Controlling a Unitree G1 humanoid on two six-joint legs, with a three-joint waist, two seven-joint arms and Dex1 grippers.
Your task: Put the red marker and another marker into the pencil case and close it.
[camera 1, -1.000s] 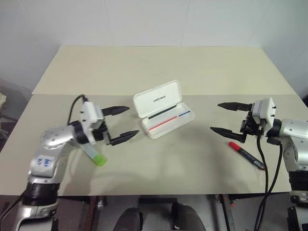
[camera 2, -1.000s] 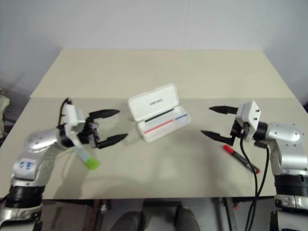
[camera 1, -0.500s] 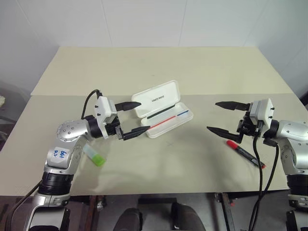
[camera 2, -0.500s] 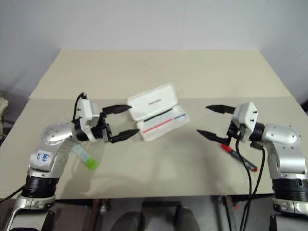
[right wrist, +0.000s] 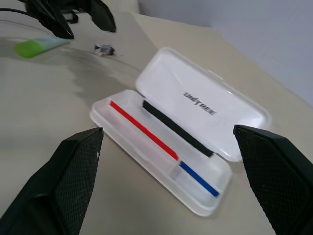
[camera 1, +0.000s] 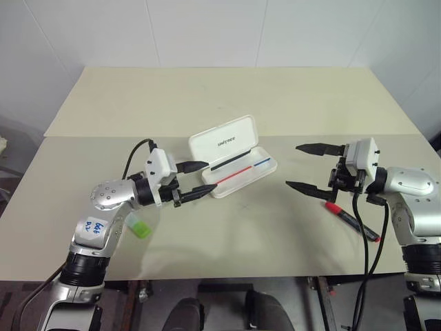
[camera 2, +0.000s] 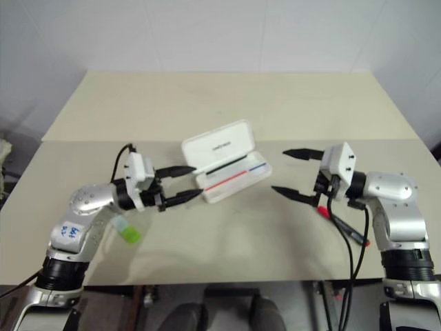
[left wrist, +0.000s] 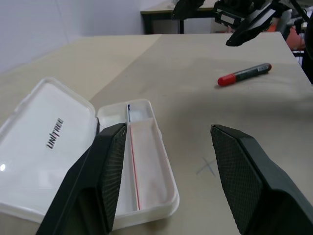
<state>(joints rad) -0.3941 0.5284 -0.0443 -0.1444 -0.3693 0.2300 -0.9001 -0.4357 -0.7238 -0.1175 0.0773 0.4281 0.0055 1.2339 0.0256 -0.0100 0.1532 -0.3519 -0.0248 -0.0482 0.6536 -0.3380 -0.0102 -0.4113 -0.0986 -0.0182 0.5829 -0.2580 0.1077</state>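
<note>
The pencil case [camera 1: 234, 157] lies open mid-table, its white lid [left wrist: 44, 142] tipped back and a red-blue stripe in the tray [right wrist: 146, 132]. My left gripper [camera 1: 198, 178] is open, and its fingertips reach the tray's left end; I cannot tell whether they touch it. The other marker, a green-capped highlighter [camera 1: 138, 226], lies on the table behind this hand, partly hidden by the arm. My right gripper [camera 1: 294, 165] hangs wide open right of the case, holding nothing. The red marker [camera 1: 351, 219] lies on the table just below and behind it.
The beige table has a seam [camera 1: 83, 136] across its middle and a front edge [camera 1: 227, 278] close to me. Bare tabletop lies between the case and my right gripper. A faint pencilled cross [left wrist: 205, 166] marks the surface near the tray. Black cables hang from both wrists.
My left gripper has moved right from above the highlighter to the case's left end, and its fingers have narrowed. The right gripper has drifted slightly left toward the case.
</note>
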